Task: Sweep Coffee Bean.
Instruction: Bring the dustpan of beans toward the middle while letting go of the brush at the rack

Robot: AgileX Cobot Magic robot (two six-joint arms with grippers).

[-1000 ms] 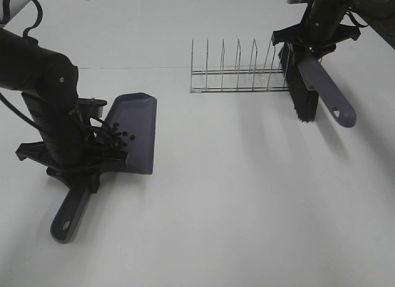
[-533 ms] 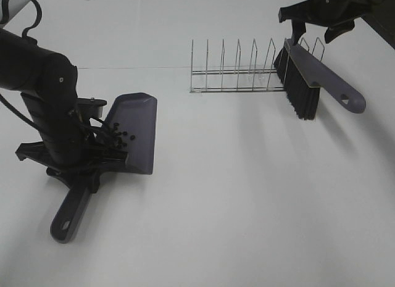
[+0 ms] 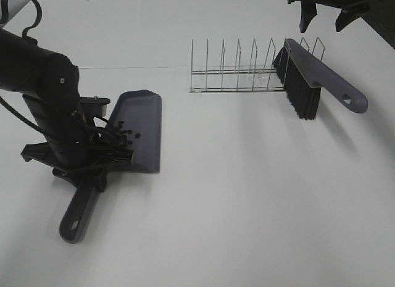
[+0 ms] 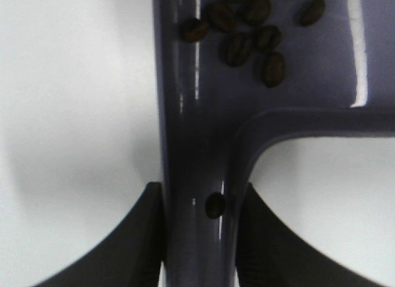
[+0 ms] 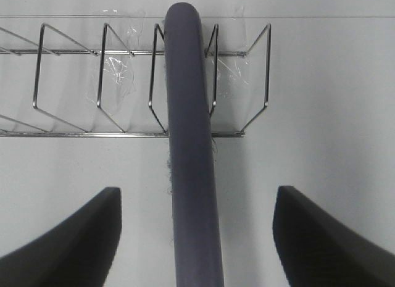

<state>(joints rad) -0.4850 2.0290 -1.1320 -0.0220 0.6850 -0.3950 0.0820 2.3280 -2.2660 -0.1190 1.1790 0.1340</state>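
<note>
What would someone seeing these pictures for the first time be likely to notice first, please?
Probably the purple dustpan at the left of the table, its handle clamped by the left gripper, with dark coffee beans gathered inside near the handle. Next, the brush leaning in the wire rack at the far right, with the right gripper open above it.

On the worktop (image 3: 247, 207) there was one dustpan (image 3: 139, 129) at the left, one brush (image 3: 308, 80) at the far right, and one wire rack (image 3: 237, 71) with about eight upright loops. Two arms were in view. The left wrist view showed about nine coffee beans (image 4: 247, 34), one of them apart on the handle.
</note>
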